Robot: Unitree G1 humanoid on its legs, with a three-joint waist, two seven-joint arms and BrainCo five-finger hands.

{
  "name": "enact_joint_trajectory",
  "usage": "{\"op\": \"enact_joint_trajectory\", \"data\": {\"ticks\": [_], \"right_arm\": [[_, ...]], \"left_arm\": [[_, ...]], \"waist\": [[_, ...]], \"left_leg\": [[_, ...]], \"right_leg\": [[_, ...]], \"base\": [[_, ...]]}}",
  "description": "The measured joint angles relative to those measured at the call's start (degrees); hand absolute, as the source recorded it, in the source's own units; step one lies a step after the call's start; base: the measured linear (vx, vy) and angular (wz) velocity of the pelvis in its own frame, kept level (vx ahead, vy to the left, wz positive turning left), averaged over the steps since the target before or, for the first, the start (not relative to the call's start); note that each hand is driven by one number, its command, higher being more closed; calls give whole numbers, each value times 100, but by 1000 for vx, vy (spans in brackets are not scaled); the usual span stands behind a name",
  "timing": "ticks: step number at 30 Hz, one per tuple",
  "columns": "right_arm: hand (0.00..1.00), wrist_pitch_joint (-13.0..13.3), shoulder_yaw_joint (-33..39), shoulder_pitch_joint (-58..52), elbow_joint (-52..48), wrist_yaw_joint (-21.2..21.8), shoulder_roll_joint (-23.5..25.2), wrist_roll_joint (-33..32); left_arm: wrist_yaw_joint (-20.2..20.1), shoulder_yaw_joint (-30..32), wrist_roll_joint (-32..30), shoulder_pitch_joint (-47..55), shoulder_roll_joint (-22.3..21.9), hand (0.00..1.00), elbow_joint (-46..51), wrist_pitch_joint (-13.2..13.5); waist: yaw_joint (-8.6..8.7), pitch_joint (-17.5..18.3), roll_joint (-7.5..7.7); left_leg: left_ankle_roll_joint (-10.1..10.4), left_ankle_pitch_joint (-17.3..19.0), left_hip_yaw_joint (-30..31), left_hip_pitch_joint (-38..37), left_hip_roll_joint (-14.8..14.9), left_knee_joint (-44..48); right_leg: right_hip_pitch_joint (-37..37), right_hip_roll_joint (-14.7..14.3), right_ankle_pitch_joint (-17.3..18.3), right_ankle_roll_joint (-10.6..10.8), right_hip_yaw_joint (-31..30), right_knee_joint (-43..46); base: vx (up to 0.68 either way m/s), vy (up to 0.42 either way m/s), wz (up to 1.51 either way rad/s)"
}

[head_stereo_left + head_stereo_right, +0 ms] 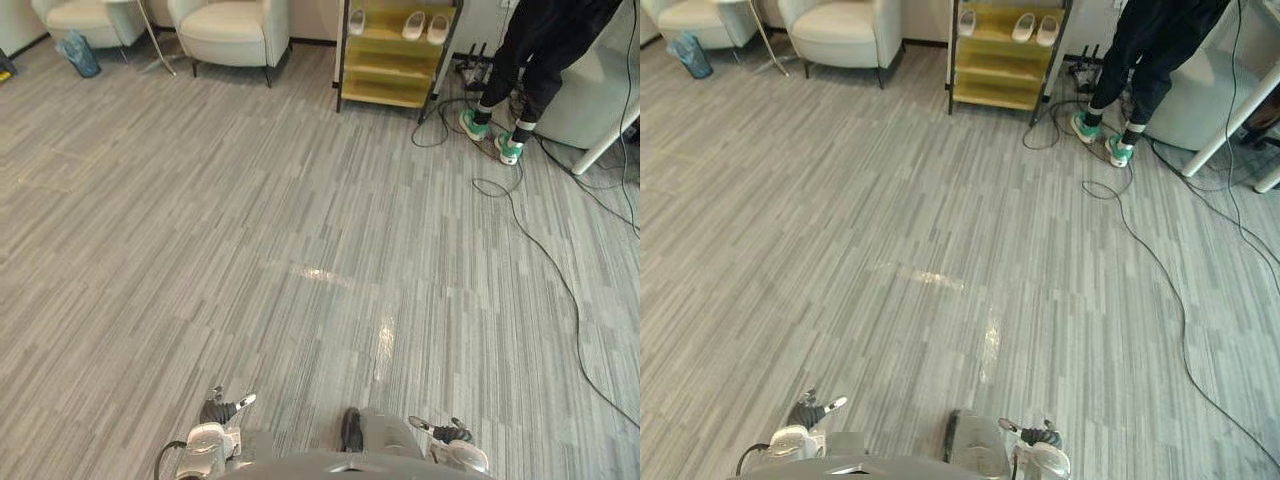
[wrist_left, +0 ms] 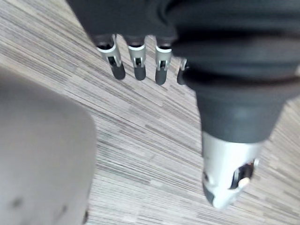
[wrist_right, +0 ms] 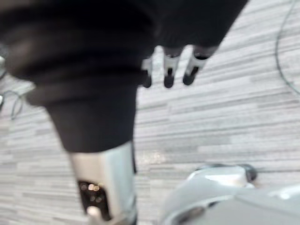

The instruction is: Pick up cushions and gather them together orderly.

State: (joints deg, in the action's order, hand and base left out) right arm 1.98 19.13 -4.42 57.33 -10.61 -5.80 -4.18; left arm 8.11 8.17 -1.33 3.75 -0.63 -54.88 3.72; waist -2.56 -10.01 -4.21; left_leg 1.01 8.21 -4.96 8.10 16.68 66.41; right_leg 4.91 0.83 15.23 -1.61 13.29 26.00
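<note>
My left hand (image 1: pixel 222 412) hangs low at my side over bare floor, its fingers (image 2: pixel 136 63) straight and its thumb (image 2: pixel 228 180) apart, holding nothing. My right hand (image 1: pixel 447 433) hangs the same way on the other side, with relaxed fingers (image 3: pixel 168 72) and nothing in it. Two cream armchairs (image 1: pixel 232 30) (image 1: pixel 85 14) with padded seats stand far off at the back left of the room.
A yellow shelf rack (image 1: pixel 392 60) with white slippers (image 1: pixel 426 26) stands at the back. A person (image 1: pixel 535 60) in dark trousers and green shoes stands at the back right among black cables (image 1: pixel 545 255). A blue bag (image 1: pixel 78 52) lies by the armchairs. White table leg (image 1: pixel 605 148) at right.
</note>
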Motion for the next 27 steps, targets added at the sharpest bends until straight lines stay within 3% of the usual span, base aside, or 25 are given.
{"op": "enact_joint_trajectory", "data": {"ticks": [2,4,6,7,8,9,12,15,16,19,20,22,25,26,27], "right_arm": [[0,3,-13,-11,9,-11,7,-40],[0,1,-19,-9,42,-22,13,-99],[0,5,15,64,44,-70,113,-115],[0,6,32,55,44,-75,111,-115],[0,6,24,97,93,-73,161,-114],[0,-9,-46,206,246,-61,341,-111],[0,4,31,248,250,-68,364,-101],[0,7,75,250,223,-64,360,-35],[0,4,4,200,221,-26,395,11],[0,35,5,159,47,20,434,7],[0,35,2,134,24,22,439,8],[0,36,6,119,35,21,442,9],[0,39,7,135,24,26,445,9],[0,35,5,201,15,33,443,11],[0,29,-31,241,18,33,455,14]], "left_arm": [[-15,-54,1,1,14,0,95,10],[-16,-93,9,-4,26,0,209,19],[-17,-182,12,-62,39,0,258,48],[-7,-264,5,-57,36,0,247,42],[-27,-282,69,-70,47,0,237,58],[-9,-344,58,-108,142,0,217,53],[-23,-312,114,-197,269,0,175,78],[-23,-245,123,-215,278,0,63,72],[-23,-263,123,-185,308,0,-39,47],[-24,-326,123,-182,433,0,-194,-15],[-24,-324,121,-179,440,0,-213,-18],[-24,-315,118,-160,434,0,-259,-24],[-26,-303,115,-147,417,0,-263,-24],[-25,-271,114,-146,404,0,-263,-25],[-22,-271,112,-145,415,0,-278,-25]], "waist": [[-29,-6,9],[-73,-7,13],[-168,-35,57],[-226,-13,20],[-267,-3,-1],[-231,20,279],[-266,-24,429],[-341,-26,462],[-323,24,537],[-189,18,572],[-176,25,585],[-174,35,588],[-159,45,573],[-113,32,545],[-57,45,575]], "left_leg": [[-60,204,-144,447,-48,209],[-22,488,-166,903,-256,-186],[79,683,-397,1134,-613,-1898],[198,215,-396,1021,-829,-3532],[-85,-130,-387,926,-932,-3736],[-104,-214,-475,769,-1184,-4073],[-357,64,-463,772,-1370,-3849],[-385,349,-628,367,-1449,-4002],[-347,468,-778,-92,-1578,-4388],[-389,460,-819,-551,-1637,-4650],[-389,459,-829,-703,-1635,-4743],[-360,440,-816,-1074,-1550,-5013],[-268,424,-812,-1243,-1450,-5186],[-154,408,-783,-1226,-1330,-5196],[14,395,-714,-1215,-1288,-5257]], "right_leg": [[-511,-2,53,16,29,-424],[-913,51,20,92,136,-798],[-1297,218,-29,283,156,-1075],[-1406,255,65,477,115,-1154],[-1457,228,122,574,11,-1172],[-1516,399,-18,430,-190,-1421],[-1696,506,-308,503,-399,-1564],[-1459,693,-330,557,-650,-632],[-603,972,-550,960,-932,1277],[171,1129,-424,963,-773,2783],[272,1171,-338,902,-612,2873],[379,1185,-30,717,-66,2327],[535,1105,15,649,102,1235],[658,919,-92,586,-55,424],[704,769,-548,567,-352,-371]], "base": [[336,18,20],[334,92,23],[410,192,2],[371,194,-13],[356,158,9],[269,107,20],[363,162,23],[279,138,-26],[268,141,-46],[209,49,-9],[262,-20,5],[197,-79,10],[160,-134,1],[236,-260,2],[185,-241,7]]}}
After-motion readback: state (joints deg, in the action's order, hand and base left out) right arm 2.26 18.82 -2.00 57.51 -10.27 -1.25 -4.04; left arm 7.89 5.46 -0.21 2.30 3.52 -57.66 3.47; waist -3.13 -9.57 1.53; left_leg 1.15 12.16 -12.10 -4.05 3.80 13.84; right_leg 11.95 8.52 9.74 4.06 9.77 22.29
